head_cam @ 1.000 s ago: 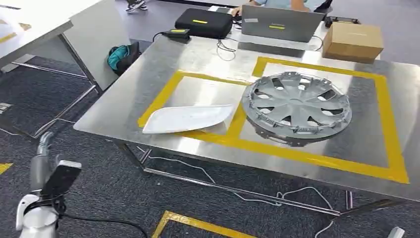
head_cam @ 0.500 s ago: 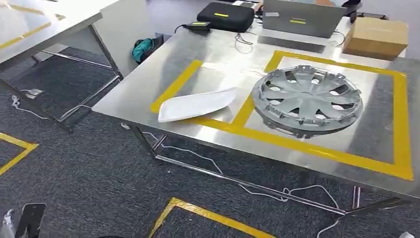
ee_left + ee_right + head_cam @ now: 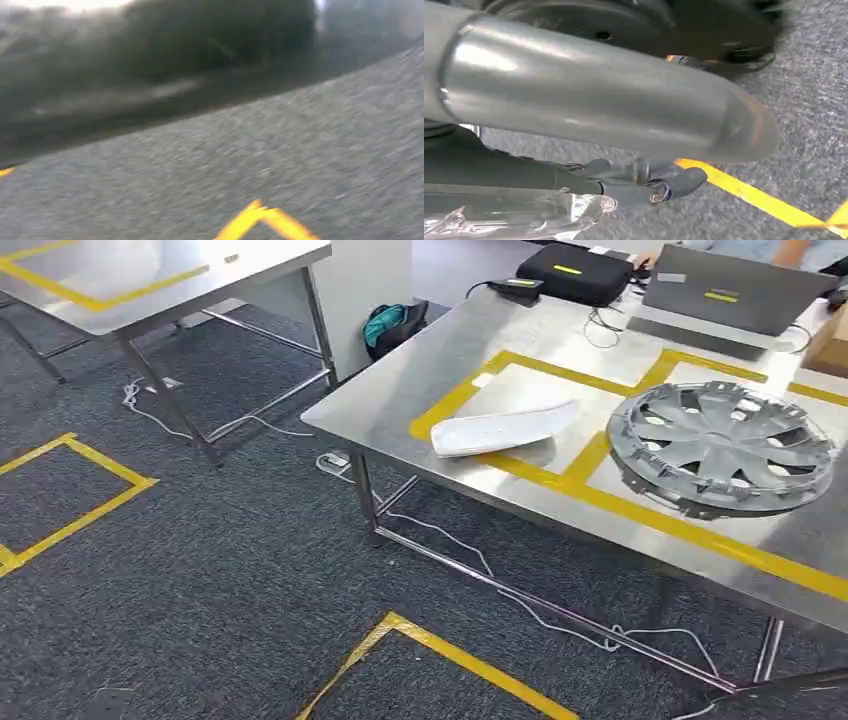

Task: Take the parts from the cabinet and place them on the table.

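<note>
On the steel table (image 3: 390,390), a white curved panel (image 3: 505,428) lies across a yellow taped square. Beside it, at the right, a grey wheel cover (image 3: 725,445) sits in the neighbouring taped square. In the right wrist view my right hand (image 3: 644,182) hangs over the carpet with its grey fingers (image 3: 686,181) stretched out and nothing in them. Crinkled clear film (image 3: 524,215) lies along that arm. The left wrist view is smeared by motion: a dark shape (image 3: 150,55) over grey carpet, too blurred to read as a hand.
A second steel table (image 3: 170,280) stands at the far left, with a teal bag (image 3: 385,325) between the two tables. A laptop (image 3: 735,290), a black case (image 3: 575,270) and a cardboard box (image 3: 832,345) sit on the part table's far side. Cables (image 3: 470,550) and yellow tape (image 3: 440,650) lie on the carpet.
The camera has swung left, so the whole scene has slid to the right. My left arm, seen low at the left a second ago, has passed out of the head view.
</note>
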Controlling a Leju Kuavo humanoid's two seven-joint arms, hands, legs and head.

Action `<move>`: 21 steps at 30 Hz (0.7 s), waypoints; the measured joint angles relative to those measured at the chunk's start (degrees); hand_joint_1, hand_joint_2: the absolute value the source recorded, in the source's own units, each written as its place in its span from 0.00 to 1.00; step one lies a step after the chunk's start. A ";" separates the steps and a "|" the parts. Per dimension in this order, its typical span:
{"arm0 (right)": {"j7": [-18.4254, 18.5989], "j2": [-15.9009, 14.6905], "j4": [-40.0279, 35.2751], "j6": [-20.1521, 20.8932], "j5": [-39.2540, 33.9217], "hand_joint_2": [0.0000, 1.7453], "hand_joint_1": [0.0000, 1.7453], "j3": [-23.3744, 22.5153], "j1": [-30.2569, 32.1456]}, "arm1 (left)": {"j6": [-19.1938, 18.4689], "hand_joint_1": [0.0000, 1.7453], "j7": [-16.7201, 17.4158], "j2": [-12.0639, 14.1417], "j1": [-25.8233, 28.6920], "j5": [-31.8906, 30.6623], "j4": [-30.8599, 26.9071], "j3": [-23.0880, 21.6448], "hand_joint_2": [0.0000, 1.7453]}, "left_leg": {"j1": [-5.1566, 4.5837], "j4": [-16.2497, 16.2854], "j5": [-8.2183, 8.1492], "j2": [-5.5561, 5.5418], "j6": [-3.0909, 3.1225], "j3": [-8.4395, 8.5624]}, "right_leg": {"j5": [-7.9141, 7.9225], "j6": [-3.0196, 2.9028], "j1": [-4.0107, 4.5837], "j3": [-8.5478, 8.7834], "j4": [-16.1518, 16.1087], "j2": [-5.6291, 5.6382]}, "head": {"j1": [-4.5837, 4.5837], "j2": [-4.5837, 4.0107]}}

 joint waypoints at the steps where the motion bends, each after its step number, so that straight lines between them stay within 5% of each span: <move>1: -0.09 -0.13 -0.08 -0.02 0.06 0.00 0.00 0.00 -0.23 | -0.39 0.00 0.28 -0.04 -0.18 -0.37 0.74 0.00 0.00 | 0.15 0.00 0.54 -0.58 -0.17 -0.36 | -1.09 -0.83 0.22 3.17 -5.16 2.77 | -0.06 0.00; 2: -0.22 -0.13 -0.09 -0.02 0.17 0.00 0.00 0.00 -0.32 | -1.00 0.00 0.50 0.09 -0.44 -0.50 1.31 0.04 0.00 | -0.12 0.06 1.12 -1.16 -0.35 -0.78 | -1.52 -0.86 -0.27 5.12 -8.10 3.16 | -0.13 0.00; 3: -0.20 -0.13 -0.09 0.04 0.28 0.00 0.00 0.04 -0.44 | -1.64 0.00 0.50 0.11 -0.47 -0.68 1.91 0.11 0.00 | -0.02 -0.06 1.95 -1.67 -0.68 -1.03 | -1.25 -0.42 0.02 4.60 -7.99 2.79 | -0.04 0.00; 5: -0.18 -0.13 -0.09 0.00 0.39 0.00 0.00 0.04 -0.50 | -2.52 0.00 0.59 0.13 -0.28 -1.25 2.96 0.50 0.00 | 0.14 -0.45 3.12 -2.97 -1.37 -1.53 | -0.65 -0.51 0.12 4.04 -7.90 1.52 | -0.06 0.00; 6: -0.18 0.00 -0.04 0.00 0.52 0.00 0.00 0.04 -0.46 | -2.62 0.00 0.68 0.20 -0.18 -1.27 3.42 0.77 0.00 | 0.20 -0.09 2.89 -2.79 -1.54 -1.91 | 0.26 -0.90 -0.61 3.21 -8.41 0.38 | 0.00 0.00; 8: -0.15 -0.04 -0.07 -0.02 0.59 0.00 0.00 0.04 -0.47 | -3.32 0.00 0.90 0.09 -0.18 -1.66 4.09 0.99 0.00 | 0.08 4.49 -3.09 1.59 -2.09 -3.89 | 0.85 -1.65 -0.40 2.00 -8.42 -0.72 | -0.76 0.00; 10: -0.11 -0.07 -0.07 -0.02 0.74 0.00 0.00 0.04 -0.12 | -4.73 0.00 0.81 0.13 -0.63 -2.21 4.53 1.01 0.00 | 0.48 13.60 -8.78 3.22 -2.90 -6.60 | 1.70 -1.60 -0.39 0.69 -8.41 -2.77 | -0.74 0.00; 11: -0.11 -0.07 -0.07 -0.09 0.92 0.00 0.00 0.04 -0.09 | -5.56 0.00 0.55 0.09 -0.63 -2.23 4.79 1.03 0.00 | 0.74 17.10 -9.43 3.50 -3.22 -7.28 | 2.16 -1.50 -0.41 0.11 -8.38 -3.70 | -0.83 0.00; 12: -0.09 -0.09 -0.07 -0.11 1.18 0.00 0.00 0.09 -0.13 | -6.36 0.00 0.24 0.09 -0.60 -2.21 5.05 1.20 0.00 | 1.13 18.77 -7.96 3.64 -3.55 -7.12 | 2.69 -1.31 -0.43 0.00 -8.36 -4.65 | -0.83 0.00; 14: -0.09 -0.09 -0.07 -0.11 1.51 0.00 0.00 0.20 -0.26 | -6.97 0.00 0.11 0.11 -0.59 -2.19 5.32 1.44 0.00 | 1.65 15.31 -3.61 4.11 -4.03 -3.76 | 3.51 -0.73 -0.55 -1.20 -8.16 -6.15 | -0.83 0.00; 15: -0.09 -0.09 -0.07 -0.11 1.57 0.00 0.00 0.22 -0.28 | -7.11 0.00 0.11 0.13 -0.59 -2.19 5.43 1.47 0.00 | 1.82 10.04 -2.53 5.30 -4.33 -0.06 | 3.75 -0.37 -0.69 -1.58 -7.96 -6.84 | -0.83 0.00; 16: -0.09 -0.15 -0.09 -0.11 1.59 0.00 0.00 0.22 -0.27 | -7.13 0.00 0.07 0.11 -0.68 -2.19 5.49 1.47 0.00 | 1.97 4.16 -2.76 8.41 -4.68 4.14 | 3.91 -0.02 -0.56 -1.68 -7.69 -7.48 | -0.98 0.00; 17: -0.11 -0.33 -0.11 -0.11 1.59 0.00 0.00 0.22 -0.16 | -7.17 0.00 0.00 0.13 -1.07 -2.19 5.62 1.47 0.00 | 1.47 0.44 -3.75 9.92 -4.73 6.23 | 3.86 0.32 -0.46 -2.27 -7.15 -8.27 | -1.42 0.00; 18: -0.09 -0.35 -0.11 -0.09 1.64 0.00 0.00 0.24 -0.26 | -7.28 0.00 -0.04 0.06 -1.24 -2.19 5.80 1.47 0.00 | 1.33 -0.14 -4.43 9.24 -3.56 5.97 | 4.14 0.77 -0.29 -2.37 -6.81 -9.09 | -1.27 0.00; 21: -0.11 -0.35 -0.11 -0.11 1.88 0.00 0.00 0.31 -0.48 | -7.48 0.00 -0.15 0.22 -0.61 -2.30 5.99 1.58 0.00 | 1.09 -0.44 -4.46 7.09 -1.80 5.18 | 4.22 1.55 -0.70 -2.65 -6.55 -10.70 | -1.38 0.00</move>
